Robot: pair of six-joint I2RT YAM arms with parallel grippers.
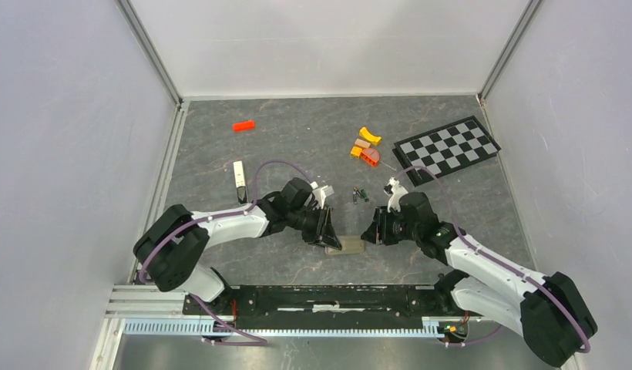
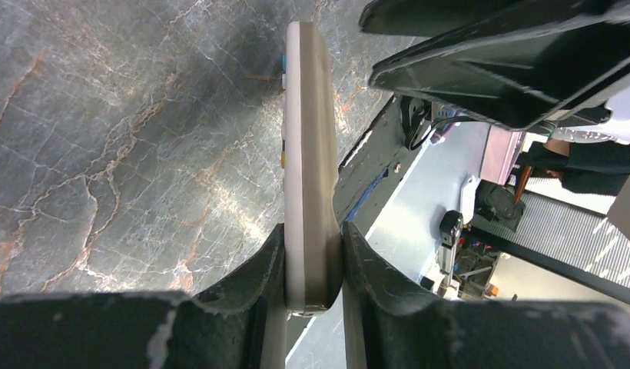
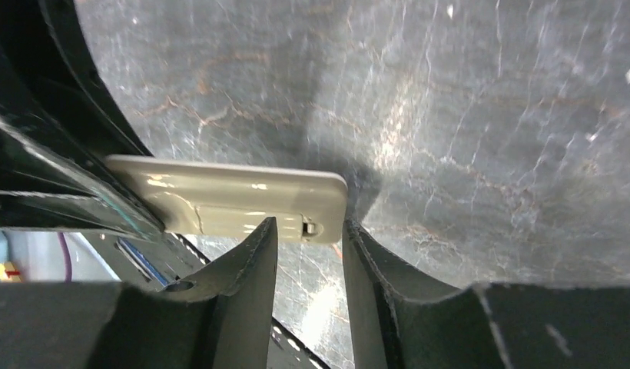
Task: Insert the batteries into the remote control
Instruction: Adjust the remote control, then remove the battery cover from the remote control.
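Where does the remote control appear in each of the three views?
Top external: the remote control lies low in the centre of the picture.
Left wrist: it stands edge-on in the centre, clamped in the left gripper.
Right wrist: it sits lower left, tan back showing.
Shared landmark: the grey marbled table top.

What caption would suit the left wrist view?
Left gripper clamps the remote control edge-on, marbled table behind.

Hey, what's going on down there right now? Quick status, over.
Left gripper clamped on remote control. Right gripper open, fingertips at remote's end. Batteries loose on table, not loaded. Nothing in the way.
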